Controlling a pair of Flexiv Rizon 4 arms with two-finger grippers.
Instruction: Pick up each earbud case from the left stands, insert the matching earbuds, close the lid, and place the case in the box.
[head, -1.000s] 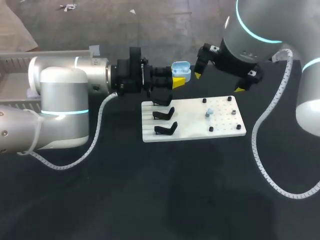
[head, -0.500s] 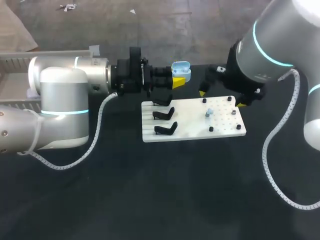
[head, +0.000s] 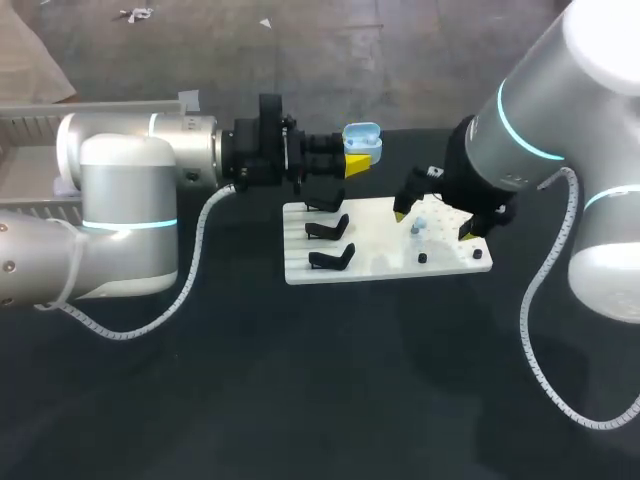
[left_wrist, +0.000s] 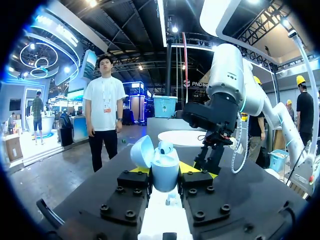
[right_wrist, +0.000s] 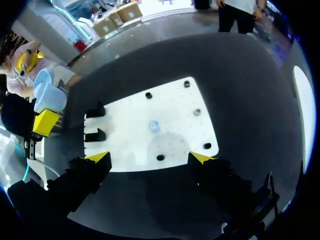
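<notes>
**Left gripper (head: 352, 162) clamped on the earbud case (head: 363, 140), right gripper (head: 432, 220) spread wide**

Overhead cam: the case sat lid-open in the left fingers, just beyond the white board (head: 370, 262), while the right one hung over the board by a loose earbud (head: 418, 226). Left wrist cam: both fingers pressed the case (left_wrist: 164, 167) from either side. Right wrist cam: fingers were well apart, earbud (right_wrist: 154, 126) lay on the board (right_wrist: 170, 115) ahead of them.

This looks to me like a robot test bench: a matte black tabletop (head: 300, 380) and a flat white fixture plate (head: 385, 255) bearing small black stands (head: 330, 260).
</notes>
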